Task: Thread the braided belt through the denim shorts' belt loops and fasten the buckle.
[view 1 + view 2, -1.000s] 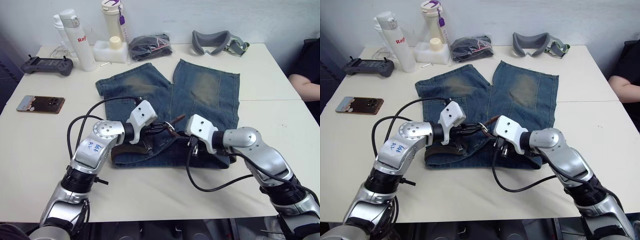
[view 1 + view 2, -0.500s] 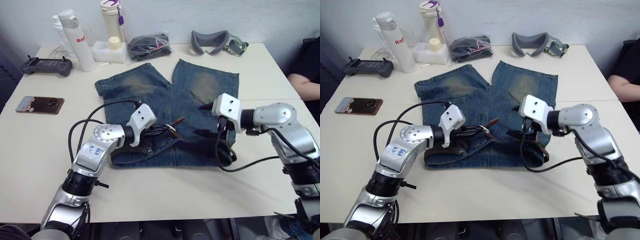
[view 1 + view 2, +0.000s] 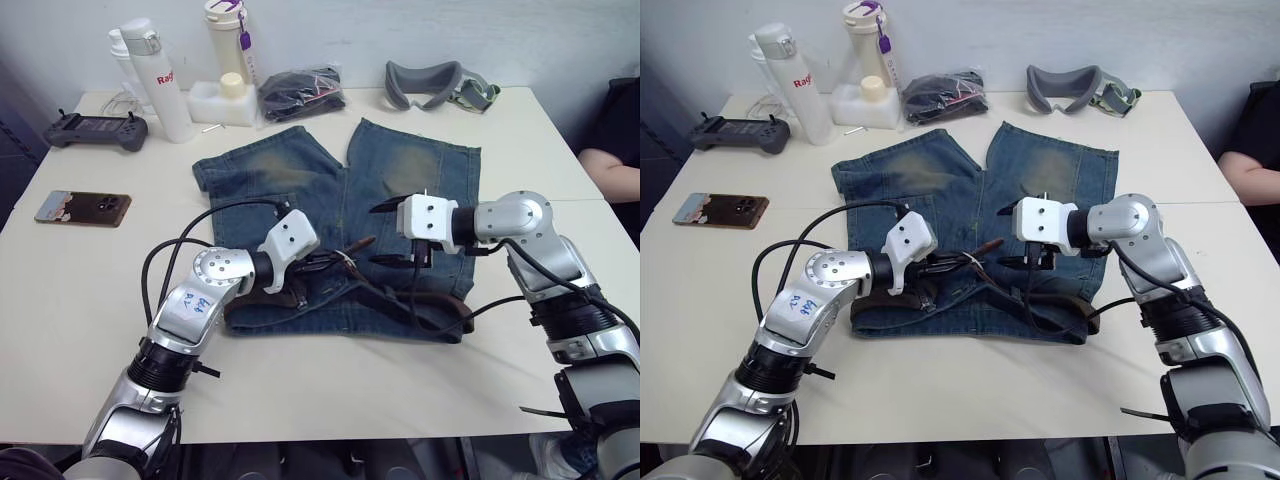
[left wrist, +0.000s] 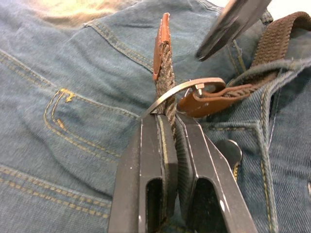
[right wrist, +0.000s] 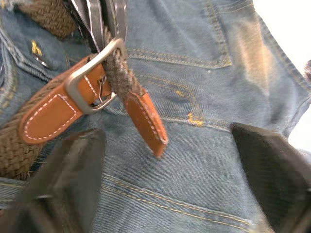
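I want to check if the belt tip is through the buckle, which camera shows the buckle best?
The right wrist view: the buckle faces the camera, silver frame and prong plain, the braided belt tip passing through it. The left wrist view shows the frame edge-on above the left end effector. In the eye views it is a small glint.

We see our left claw (image 4: 167, 145) clamped tight on the dark brown braided belt (image 4: 166, 77), forearm reaching rightward. Our right claw (image 3: 385, 232) hangs spread wide, elbow bent, pointing left.
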